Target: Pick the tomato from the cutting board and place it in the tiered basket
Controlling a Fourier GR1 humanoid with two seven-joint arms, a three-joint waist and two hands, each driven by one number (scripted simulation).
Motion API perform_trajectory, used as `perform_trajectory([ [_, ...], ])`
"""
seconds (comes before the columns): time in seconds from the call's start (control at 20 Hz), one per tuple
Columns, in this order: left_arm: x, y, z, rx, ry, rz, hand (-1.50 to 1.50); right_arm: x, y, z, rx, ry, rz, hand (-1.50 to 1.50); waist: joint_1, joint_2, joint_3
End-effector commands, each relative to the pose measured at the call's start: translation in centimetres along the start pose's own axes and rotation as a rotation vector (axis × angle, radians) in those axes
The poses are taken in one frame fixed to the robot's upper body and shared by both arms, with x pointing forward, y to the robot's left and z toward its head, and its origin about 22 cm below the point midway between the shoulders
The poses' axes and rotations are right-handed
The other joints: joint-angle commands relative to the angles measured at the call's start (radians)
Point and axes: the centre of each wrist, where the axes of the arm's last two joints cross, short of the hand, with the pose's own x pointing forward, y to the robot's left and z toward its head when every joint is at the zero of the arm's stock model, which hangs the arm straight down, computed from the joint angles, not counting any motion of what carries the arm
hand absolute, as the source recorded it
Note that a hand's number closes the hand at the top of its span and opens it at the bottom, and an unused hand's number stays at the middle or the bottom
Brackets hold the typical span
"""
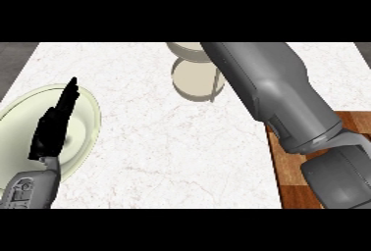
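The tiered basket [194, 81] shows as pale beige round trays at the top centre of the counter, with one tier [185, 48] above the other. My right forearm [279, 93] stretches from the lower right up to the basket and covers part of it. The right hand itself is out of sight past the forearm's end. No tomato is visible. The wooden cutting board [296, 192] lies at the right edge, mostly under my right arm. At the left, my left hand [52, 130] rests open with its fingers straight, pointing up.
A pale green plate [88, 115] lies on the white marble counter [174, 147] at the left, under my left hand. A dark floor strip runs along the counter's upper left edge.
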Motion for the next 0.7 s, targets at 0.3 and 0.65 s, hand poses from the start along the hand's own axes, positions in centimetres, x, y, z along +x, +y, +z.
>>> perform_trajectory([
  [0.3, -0.2, 0.8, 0.7, -0.005, -0.006, 0.002, 0.00, -1.9, 4.1, 0.0, 0.212, 0.051, -0.150, 1.50, 0.004, 0.002, 0.000],
  [0.65, -0.2, 1.2, 0.2, 0.023, 0.003, 0.002, 0.00, -3.9, 6.2, -0.6, 0.255, 0.172, -0.310, -1.50, -0.010, -0.002, 0.001],
])
